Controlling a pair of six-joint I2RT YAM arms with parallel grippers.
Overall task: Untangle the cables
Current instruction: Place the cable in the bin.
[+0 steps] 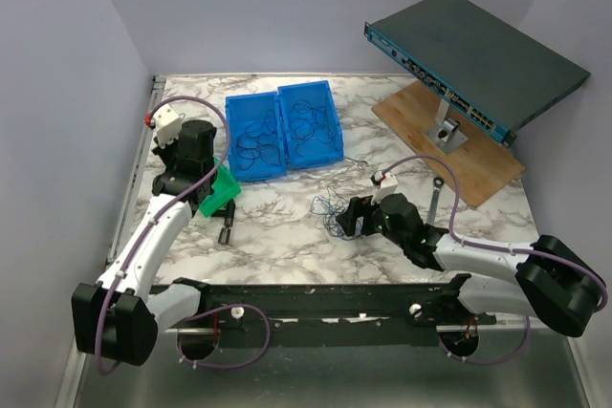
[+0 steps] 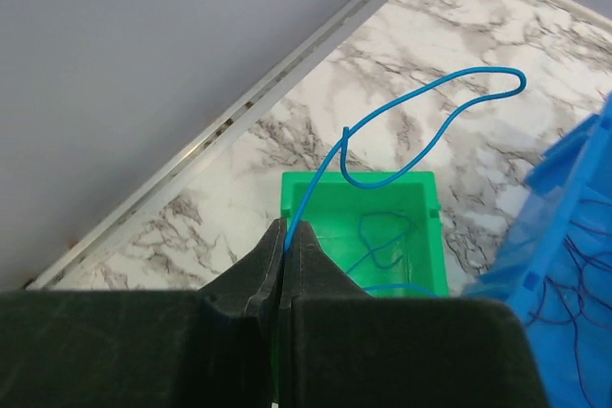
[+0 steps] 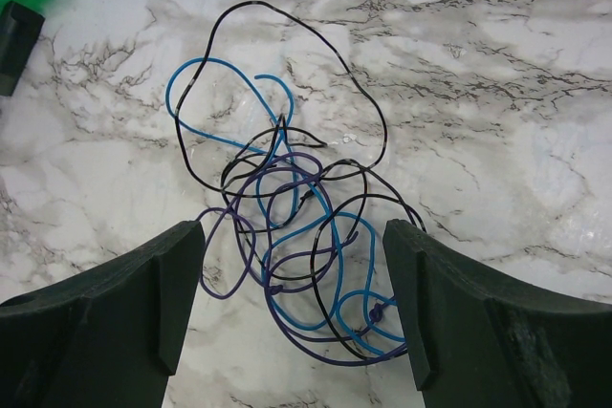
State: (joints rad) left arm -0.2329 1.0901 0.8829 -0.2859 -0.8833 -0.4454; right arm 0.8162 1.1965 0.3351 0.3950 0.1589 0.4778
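A tangle of thin blue, purple and black cables (image 3: 287, 200) lies on the marble table between the fingers of my right gripper (image 3: 294, 228), which is open and straddles the near part of the tangle. From above, that tangle (image 1: 328, 209) sits just left of the right gripper (image 1: 346, 221). My left gripper (image 2: 287, 228) is shut on a single blue cable (image 2: 430, 93) that arches up and over a small green bin (image 2: 421, 188). More blue cable lies inside that green bin (image 1: 226, 188). The left gripper (image 1: 212, 186) hangs over it.
Two blue bins (image 1: 232, 131) (image 1: 335, 126) holding dark cables stand at the back centre; one blue bin (image 2: 574, 217) is close to the left gripper. A network switch (image 1: 478, 59) tilts over a wooden board (image 1: 478, 164). A silver wrench (image 1: 433, 200) and a small black block (image 1: 227, 228) lie nearby.
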